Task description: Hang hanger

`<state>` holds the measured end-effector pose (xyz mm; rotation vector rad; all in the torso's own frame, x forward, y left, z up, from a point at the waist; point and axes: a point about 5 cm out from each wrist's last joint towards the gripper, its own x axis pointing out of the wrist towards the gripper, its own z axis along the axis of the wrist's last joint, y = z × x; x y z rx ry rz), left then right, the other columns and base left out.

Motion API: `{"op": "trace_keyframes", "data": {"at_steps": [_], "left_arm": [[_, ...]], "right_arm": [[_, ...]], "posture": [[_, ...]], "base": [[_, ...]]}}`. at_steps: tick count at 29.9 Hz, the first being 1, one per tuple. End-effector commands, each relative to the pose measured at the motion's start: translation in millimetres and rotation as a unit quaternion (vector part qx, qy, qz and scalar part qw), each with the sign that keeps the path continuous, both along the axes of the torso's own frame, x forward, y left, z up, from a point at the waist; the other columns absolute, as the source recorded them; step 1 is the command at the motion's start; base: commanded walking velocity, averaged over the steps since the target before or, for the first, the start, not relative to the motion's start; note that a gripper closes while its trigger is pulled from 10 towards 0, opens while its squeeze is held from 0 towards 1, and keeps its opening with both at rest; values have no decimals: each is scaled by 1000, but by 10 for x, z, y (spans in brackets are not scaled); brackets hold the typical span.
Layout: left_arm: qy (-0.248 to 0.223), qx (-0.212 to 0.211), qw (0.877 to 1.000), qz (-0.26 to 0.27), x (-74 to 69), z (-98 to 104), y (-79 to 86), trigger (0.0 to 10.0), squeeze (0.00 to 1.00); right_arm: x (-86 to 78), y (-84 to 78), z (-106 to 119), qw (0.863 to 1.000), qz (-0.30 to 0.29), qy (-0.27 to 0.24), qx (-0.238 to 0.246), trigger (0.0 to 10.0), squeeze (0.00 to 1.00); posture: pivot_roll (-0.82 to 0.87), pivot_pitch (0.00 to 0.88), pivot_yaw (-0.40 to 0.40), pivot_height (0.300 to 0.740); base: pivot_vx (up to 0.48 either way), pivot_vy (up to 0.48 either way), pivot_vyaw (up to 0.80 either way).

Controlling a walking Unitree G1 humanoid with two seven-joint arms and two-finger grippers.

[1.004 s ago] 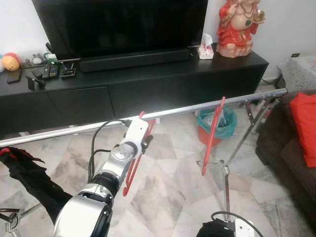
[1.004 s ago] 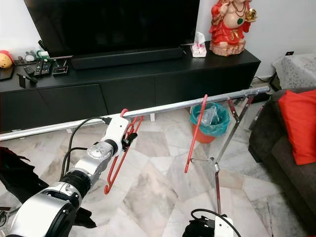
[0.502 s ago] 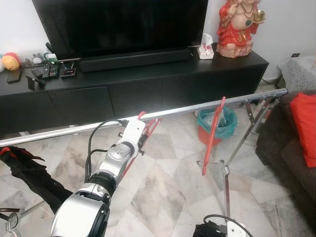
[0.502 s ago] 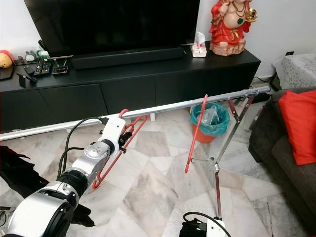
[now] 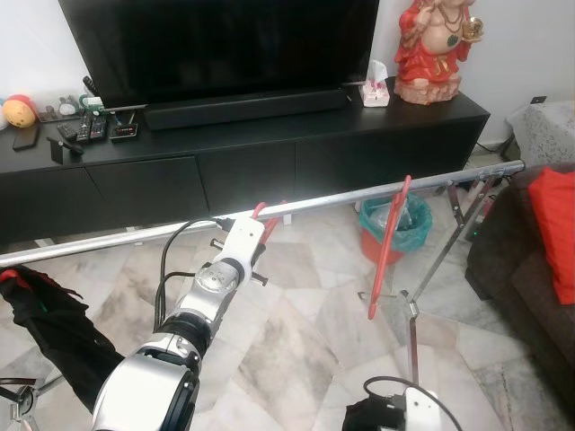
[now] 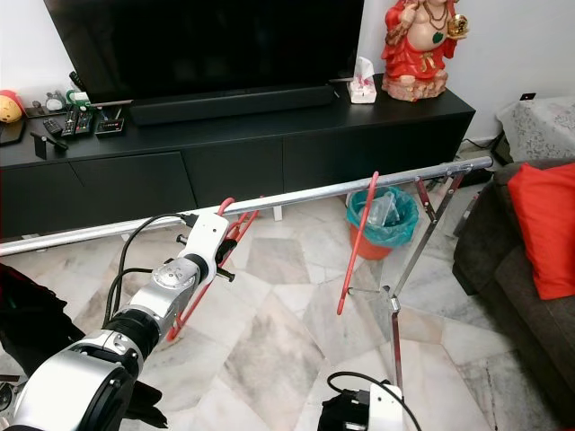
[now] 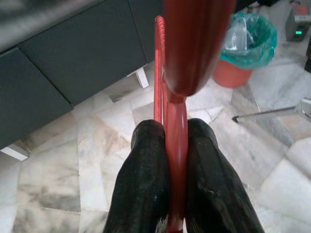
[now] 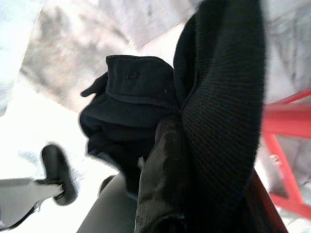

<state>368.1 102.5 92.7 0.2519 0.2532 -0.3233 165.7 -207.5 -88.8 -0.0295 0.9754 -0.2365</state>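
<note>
My left end effector (image 7: 171,145) is squeezed tight on the red hanger (image 7: 176,131). The hanger's hook sits on the silver rail (image 5: 359,195) right above it. My right end effector (image 8: 160,160) holds black cloth (image 8: 214,97).

**Left arm raised, right arm low**

The left arm reached forward and upward from the lower left of the head views, its silver forearm angled toward the middle, black cables looping beside the wrist. The left claw (image 5: 260,235) sat at the end of the white wrist housing. In the left wrist view its two black fingers (image 7: 141,184) stood close together — pinched on a thin red bar between them.

The right arm stayed low at the bottom edge of the head views, wrist (image 5: 415,415) barely showing. The right claw (image 8: 160,184) appeared dark and wrapped in black fabric — finger position unclear.
</note>
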Motion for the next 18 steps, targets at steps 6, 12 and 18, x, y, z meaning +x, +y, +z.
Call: {"op": "trace_keyframes", "data": {"at_steps": [6,12,18], "left_arm": [[-70,-54,996,24,69,237,75,0,0],[-108,-93,990,20,-26,239,140,10000,0],[-124,-104,987,16,-188,146,293,10000,0]], "right_arm": [[-207,-192,-38,1000,-12,10,-1,10000,0],[-446,-110,-127,1000,-10,25,5,10000,0],[-450,-56,-139,1000,-9,28,9,10000,0]], "posture": [[-17,0,8,740],[-16,0,9,740],[-13,0,10,740]], "base": [[0,0,0],[0,0,0],[0,0,0]]}}
